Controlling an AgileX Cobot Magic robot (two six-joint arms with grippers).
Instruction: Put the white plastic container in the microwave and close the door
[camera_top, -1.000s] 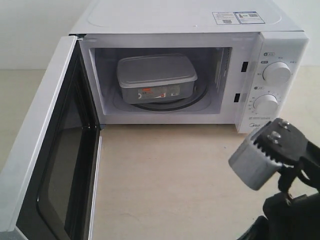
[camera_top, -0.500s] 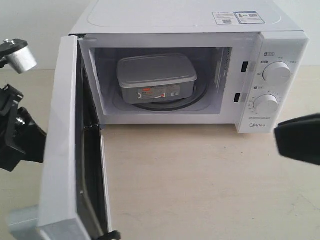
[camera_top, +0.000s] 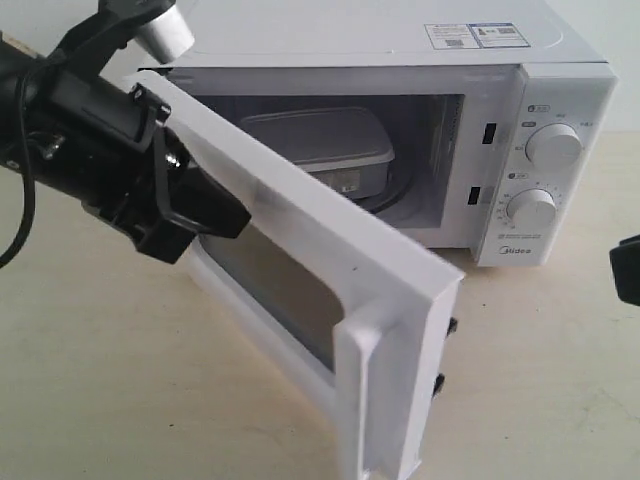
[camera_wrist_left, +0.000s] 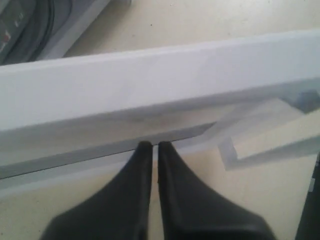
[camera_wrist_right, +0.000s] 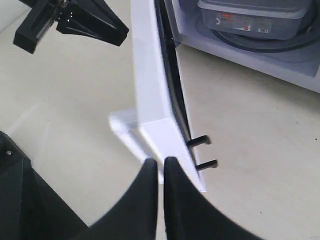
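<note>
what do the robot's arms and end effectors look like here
Both are matte black. The left arm is a boxy black body with a silver cylindrical cap and a thin black cable looping off it. The left end effector and right end effector each have two tapered black fingers. No markings show.

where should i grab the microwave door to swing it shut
Grip the vertical white bar handle at the free edge of the white windowed microwave door, coming from its outer face: the bar stands off the panel, leaving a gap behind it.
</note>
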